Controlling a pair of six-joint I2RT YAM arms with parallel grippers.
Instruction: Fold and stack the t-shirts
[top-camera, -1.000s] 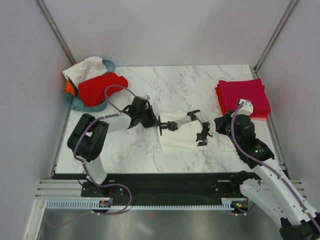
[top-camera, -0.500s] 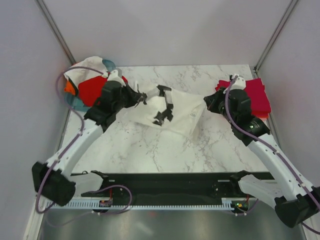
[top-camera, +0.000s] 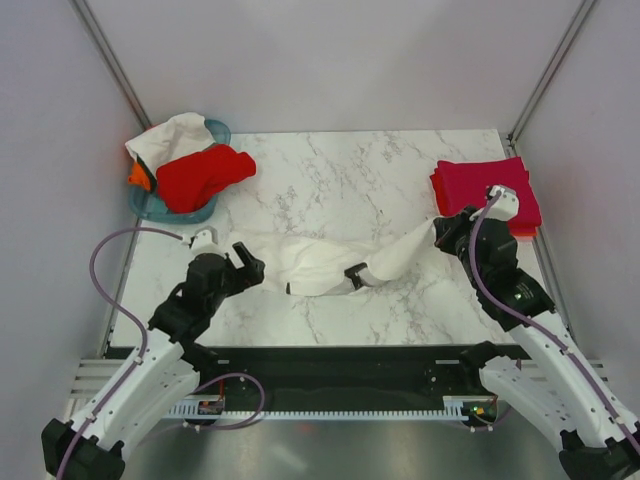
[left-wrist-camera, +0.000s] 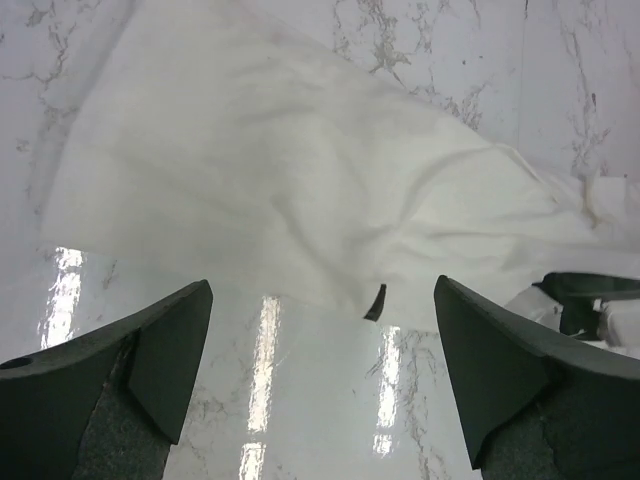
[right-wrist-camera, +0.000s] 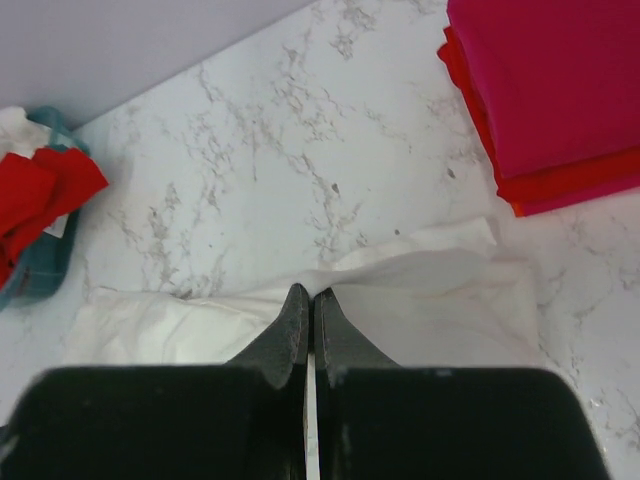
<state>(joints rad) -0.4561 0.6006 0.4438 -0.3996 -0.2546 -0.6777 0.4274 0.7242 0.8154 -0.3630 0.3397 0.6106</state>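
A large white t-shirt (top-camera: 320, 262) lies stretched in a long band across the middle of the marble table (top-camera: 340, 170). My right gripper (top-camera: 441, 232) is shut on its right end, pinching a thin fold (right-wrist-camera: 311, 295) that lifts the cloth (right-wrist-camera: 430, 300) there. Just off the shirt's left end, my left gripper (top-camera: 246, 266) stands open. In the left wrist view its fingers (left-wrist-camera: 150, 350) stand wide apart over bare marble, with the white cloth (left-wrist-camera: 280, 170) just ahead. Folded crimson-pink and red t-shirts (top-camera: 486, 190) sit stacked at the back right.
A teal basket (top-camera: 150, 205) at the back left holds a bright red shirt (top-camera: 200, 175), a white one (top-camera: 170, 135) and an orange one (top-camera: 138, 175). Grey walls close in the table. A small black tag (top-camera: 355, 275) shows on the white shirt.
My left gripper has opened and let go of the white shirt, pulling back toward the near left. The shirt's left end now lies loose on the table. The right gripper stays shut on it.
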